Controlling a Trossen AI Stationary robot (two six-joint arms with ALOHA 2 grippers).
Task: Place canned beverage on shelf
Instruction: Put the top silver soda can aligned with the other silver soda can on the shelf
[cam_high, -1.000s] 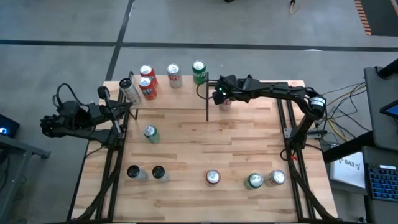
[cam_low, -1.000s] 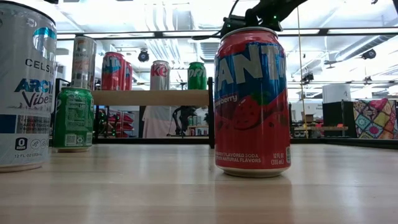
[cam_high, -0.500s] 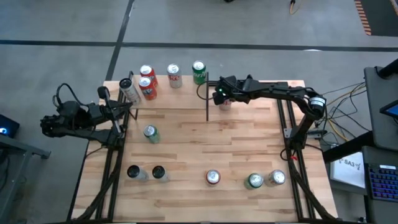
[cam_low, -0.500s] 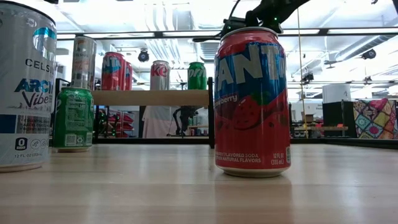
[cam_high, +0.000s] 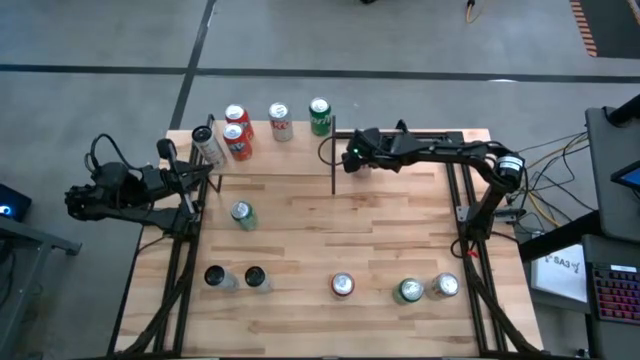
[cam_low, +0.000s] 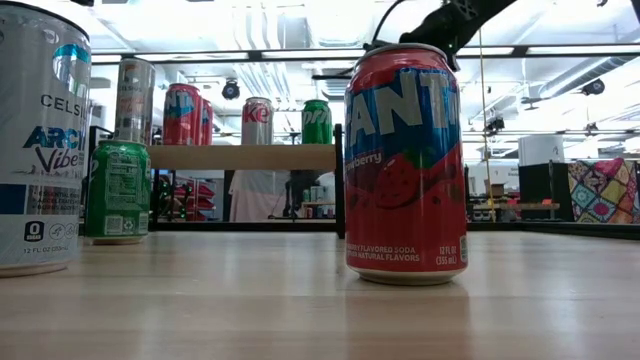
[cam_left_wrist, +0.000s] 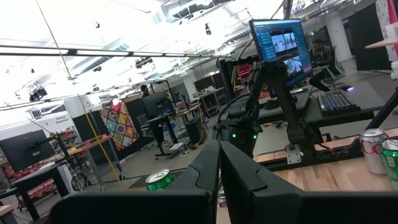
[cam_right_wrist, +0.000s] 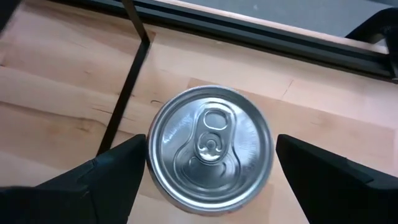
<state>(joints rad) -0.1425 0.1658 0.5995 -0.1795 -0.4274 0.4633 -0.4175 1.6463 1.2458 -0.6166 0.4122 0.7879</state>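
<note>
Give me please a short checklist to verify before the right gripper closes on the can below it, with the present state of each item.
1. Right gripper open: ok, the jaws stand wide.
2. Can between the fingers: ok, one finger on each side, both apart from it.
3. Can upright: ok, its top with the pull tab faces the wrist camera.
4. Black post of the shelf clear of the can: ok, it stands beside the can, not touching.
5. Free space on the shelf: cannot tell; five cans already stand there.
6. Left gripper out of the way: ok, shut, at the table's left edge.
</note>
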